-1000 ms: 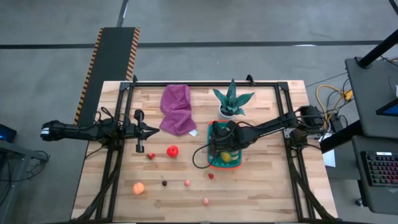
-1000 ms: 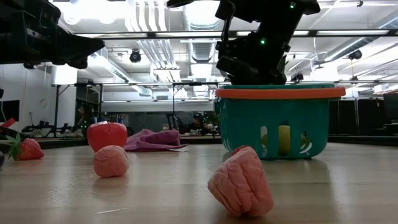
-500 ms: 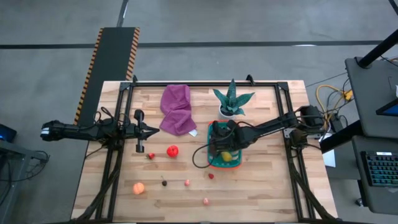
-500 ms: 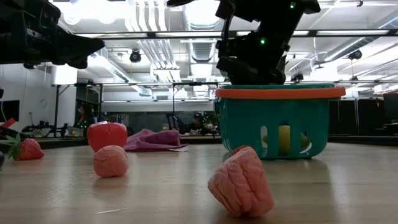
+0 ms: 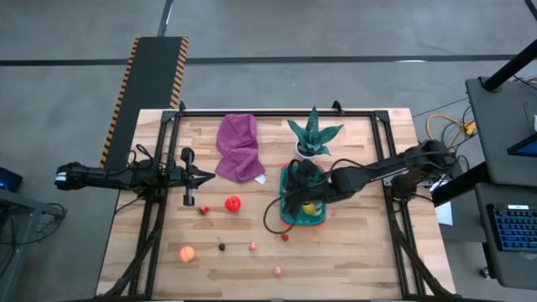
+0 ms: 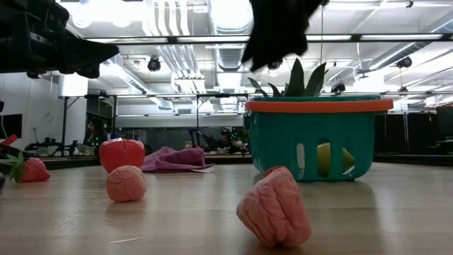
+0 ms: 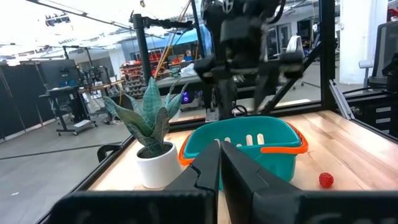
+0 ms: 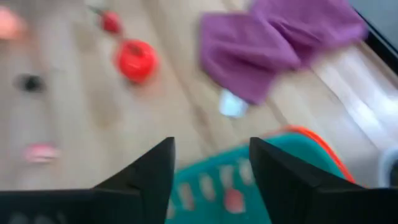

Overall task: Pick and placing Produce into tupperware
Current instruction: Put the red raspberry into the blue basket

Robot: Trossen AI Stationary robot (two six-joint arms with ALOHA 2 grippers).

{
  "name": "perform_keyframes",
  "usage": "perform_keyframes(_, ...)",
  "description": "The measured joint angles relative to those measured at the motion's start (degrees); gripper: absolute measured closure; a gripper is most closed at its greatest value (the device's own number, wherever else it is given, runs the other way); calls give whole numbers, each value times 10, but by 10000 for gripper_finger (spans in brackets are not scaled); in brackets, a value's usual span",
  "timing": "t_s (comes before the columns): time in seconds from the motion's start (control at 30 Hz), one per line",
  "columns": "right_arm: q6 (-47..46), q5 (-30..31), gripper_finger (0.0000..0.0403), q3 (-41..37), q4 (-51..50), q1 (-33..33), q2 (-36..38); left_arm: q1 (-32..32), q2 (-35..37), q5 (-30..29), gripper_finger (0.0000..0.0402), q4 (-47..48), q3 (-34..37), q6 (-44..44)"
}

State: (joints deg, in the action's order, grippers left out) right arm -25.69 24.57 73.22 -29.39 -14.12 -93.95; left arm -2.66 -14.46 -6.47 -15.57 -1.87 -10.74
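The teal basket [image 5: 304,220] with an orange rim stands right of the table's middle, and a yellow lemon [image 5: 309,208] lies in it, showing through a slot [image 6: 329,157]. My right gripper [image 8: 211,169] hangs open and empty above the basket's left part [image 5: 291,200]. A red fruit [image 5: 232,202], a small strawberry [image 5: 203,210], an orange ball [image 5: 186,253], a dark piece [image 5: 221,247], two pink pieces [image 5: 252,246] [image 5: 278,271] and a small red piece [image 5: 284,237] lie on the table. My left gripper [image 5: 206,176] waits shut at the table's left side.
A purple cloth [image 5: 239,148] lies near the far edge, and a green spiky plant in a white pot [image 5: 312,138] stands just beyond the basket. A black frame [image 5: 277,111] runs along the table's far edge. Bare wood lies between the scattered fruits and the near edge.
My right gripper has risen up out of the basket and shifted a little toward the table's left. The plant now shows behind the basket in the low view. The lemon stays in the basket.
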Motion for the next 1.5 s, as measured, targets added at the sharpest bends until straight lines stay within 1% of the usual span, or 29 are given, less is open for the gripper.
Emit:
perform_keyframes(0.13,6,-37,169,31,2,-29,2,0,0,0,402,0,0,0)
perform_keyframes(0.3,44,-79,152,49,2,-70,2,0,0,0,402,1,0,0)
perform_keyframes(0.6,62,-81,160,35,24,-129,1,0,0,0,402,0,0,0)
perform_keyframes(0.87,62,-81,156,4,99,-155,-2,0,0,0,402,0,0,0)
perform_keyframes(1.03,61,-81,158,6,124,-169,-36,0,-1,0,402,0,0,0)
perform_keyframes(1.1,59,-81,158,12,119,-172,-56,0,-1,0,402,0,0,0)
perform_keyframes(1.23,22,-80,160,15,116,-171,-83,0,0,0,402,0,0,0)
perform_keyframes(1.5,-44,-80,163,15,112,-173,-114,0,-1,0,402,1,0,0)
